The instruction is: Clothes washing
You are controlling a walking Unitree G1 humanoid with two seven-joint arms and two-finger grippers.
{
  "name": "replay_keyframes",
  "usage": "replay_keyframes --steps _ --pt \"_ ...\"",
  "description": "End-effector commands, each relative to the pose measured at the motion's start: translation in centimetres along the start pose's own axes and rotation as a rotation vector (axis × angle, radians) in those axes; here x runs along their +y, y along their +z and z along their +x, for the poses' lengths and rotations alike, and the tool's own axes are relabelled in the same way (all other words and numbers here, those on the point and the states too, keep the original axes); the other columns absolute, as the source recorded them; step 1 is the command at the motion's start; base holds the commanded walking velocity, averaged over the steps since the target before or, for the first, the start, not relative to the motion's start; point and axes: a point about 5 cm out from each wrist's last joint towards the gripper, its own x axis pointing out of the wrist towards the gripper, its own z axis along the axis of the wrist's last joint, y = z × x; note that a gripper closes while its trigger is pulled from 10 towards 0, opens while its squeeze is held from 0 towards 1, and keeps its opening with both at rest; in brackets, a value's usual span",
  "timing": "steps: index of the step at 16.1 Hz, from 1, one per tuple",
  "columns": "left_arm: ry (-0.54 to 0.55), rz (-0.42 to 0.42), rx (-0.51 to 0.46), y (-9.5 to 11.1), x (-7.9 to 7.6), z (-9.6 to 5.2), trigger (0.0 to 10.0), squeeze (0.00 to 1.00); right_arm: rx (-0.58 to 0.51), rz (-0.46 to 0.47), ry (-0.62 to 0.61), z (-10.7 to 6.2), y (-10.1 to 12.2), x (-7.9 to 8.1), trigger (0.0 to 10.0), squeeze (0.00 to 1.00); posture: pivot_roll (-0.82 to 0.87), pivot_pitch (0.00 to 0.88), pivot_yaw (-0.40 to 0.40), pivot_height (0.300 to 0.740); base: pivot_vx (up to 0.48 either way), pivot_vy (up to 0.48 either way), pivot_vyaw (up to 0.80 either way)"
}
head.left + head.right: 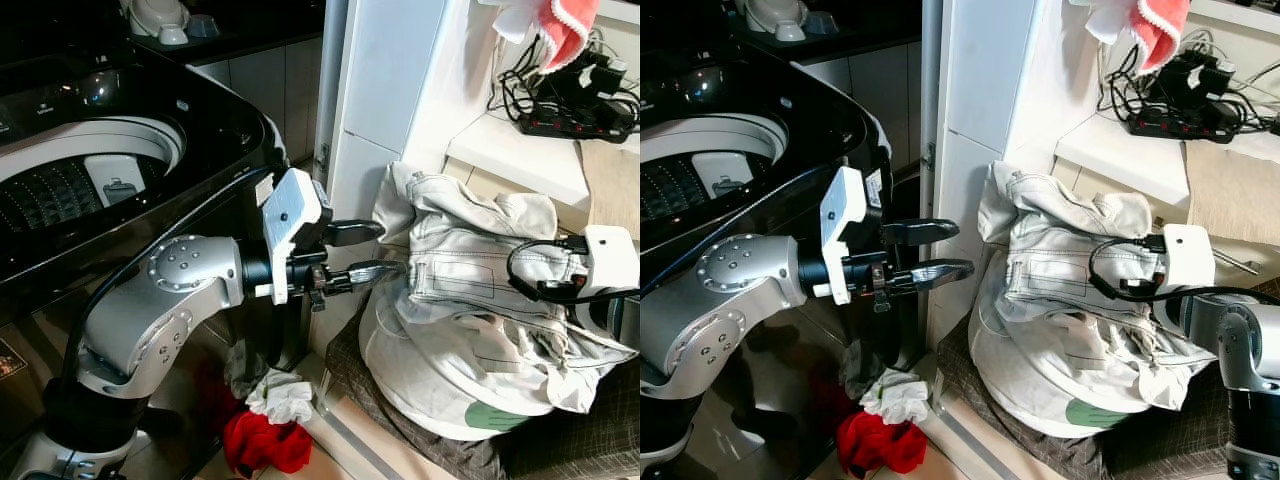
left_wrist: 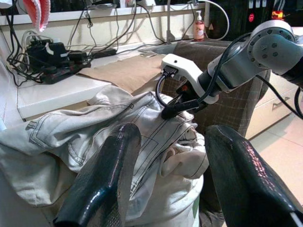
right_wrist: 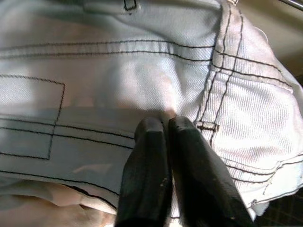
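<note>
Pale jeans [image 1: 470,270] heaped on white bag [image 1: 440,385], beside washer [image 1: 110,160]; left gripper [image 1: 362,252] spread wide, empty, nearby; right gripper [image 3: 165,130] pinched closed, pressing denim; red cloth [image 1: 265,440] on floor

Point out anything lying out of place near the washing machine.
A red garment and a white cloth lie crumpled on the floor beside the washing machine, not in the drum or with the pale jeans on the laundry heap.
</note>
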Motion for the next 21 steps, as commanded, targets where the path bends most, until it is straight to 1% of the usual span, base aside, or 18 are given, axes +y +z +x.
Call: replay_keyframes --steps 1,2,3,5,8,9,11,12,13,14,15,16,18,19,21 --pt "0.001 0.012 -0.005 0.3 0.0 0.1 10.0 0.0 -0.037 0.024 0.021 -0.4 0.9 -0.1 0.0 0.0 -0.05 0.0 -0.044 0.74 0.0 0.0 0.0" --pt "0.007 0.014 -0.01 0.4 0.1 0.0 10.0 0.0 -0.06 0.035 0.038 -0.7 1.4 0.0 0.0 0.0 -0.04 0.0 -0.043 0.74 0.0 0.0 0.0" --pt "0.021 0.019 -0.025 0.7 0.3 -0.1 10.0 0.0 -0.151 0.079 0.126 -1.9 3.3 0.4 0.0 0.0 -0.04 0.0 -0.041 0.74 0.0 0.0 0.0" --pt "0.033 0.023 -0.035 0.8 0.6 -0.2 10.0 0.0 -0.251 0.115 0.221 -3.4 5.3 1.0 0.0 0.0 -0.04 0.0 -0.04 0.74 0.0 0.0 0.0" --pt "0.04 0.028 -0.038 0.9 0.8 -0.2 10.0 0.0 -0.324 0.13 0.257 -4.4 6.7 1.2 0.0 0.0 -0.05 0.0 -0.037 0.74 0.0 0.0 0.0" --pt "0.051 0.036 -0.055 1.1 0.9 0.0 10.0 0.0 -0.392 0.154 0.31 -5.3 8.0 1.8 0.0 0.0 -0.05 0.0 -0.037 0.74 0.0 0.0 0.0" --pt "0.076 0.042 -0.083 1.5 1.1 0.1 10.0 0.0 -0.438 0.176 0.361 -6.0 8.8 2.2 0.0 0.0 -0.05 0.0 -0.039 0.74 0.0 0.0 0.0" --pt "0.094 0.043 -0.102 1.7 1.3 0.3 10.0 0.0 -0.431 0.088 0.3 -6.2 8.9 2.1 0.0 0.0 -0.05 0.0 -0.039 0.74 0.0 0.0 0.0" --pt "0.094 0.041 -0.101 1.7 1.3 0.3 10.0 0.0 -0.417 -0.022 0.202 -5.9 8.6 1.6 0.0 0.0 -0.05 0.0 -0.04 0.74 0.0 0.0 0.0" --pt "0.094 0.041 -0.101 1.6 1.3 0.3 10.0 0.0 -0.412 -0.052 0.171 -5.8 8.4 1.4 0.0 0.0 -0.05 0.0 -0.04 0.74 0.0 0.0 0.0" --pt "0.095 0.04 -0.097 1.4 1.3 0.3 10.0 0.0 -0.402 -0.061 0.096 -5.2 8.2 0.6 10.0 1.0 -0.05 0.0 -0.04 0.74 0.0 0.0 0.0" --pt "0.092 0.04 -0.091 1.3 1.2 0.4 10.0 0.0 -0.395 -0.08 0.06 -4.9 8.0 0.3 10.0 1.0 -0.05 0.0 -0.042 0.74 0.0 0.0 0.0" --pt "0.079 0.036 -0.083 1.3 1.0 0.4 10.0 0.0 -0.358 -0.111 0.045 -4.6 7.6 0.3 10.0 1.0 -0.05 0.0 -0.043 0.74 0.0 0.0 0.0" --pt "0.078 0.036 -0.082 1.3 1.0 0.5 10.0 0.0 -0.352 -0.118 0.04 -4.5 7.5 0.3 10.0 1.0 -0.05 0.0 -0.043 0.74 0.0 0.0 0.0" --pt "0.074 0.035 -0.077 1.2 0.9 0.5 10.0 0.0 -0.352 -0.104 0.008 -3.8 7.4 -0.5 10.0 1.0 -0.05 0.0 -0.041 0.74 0.0 0.0 0.0"
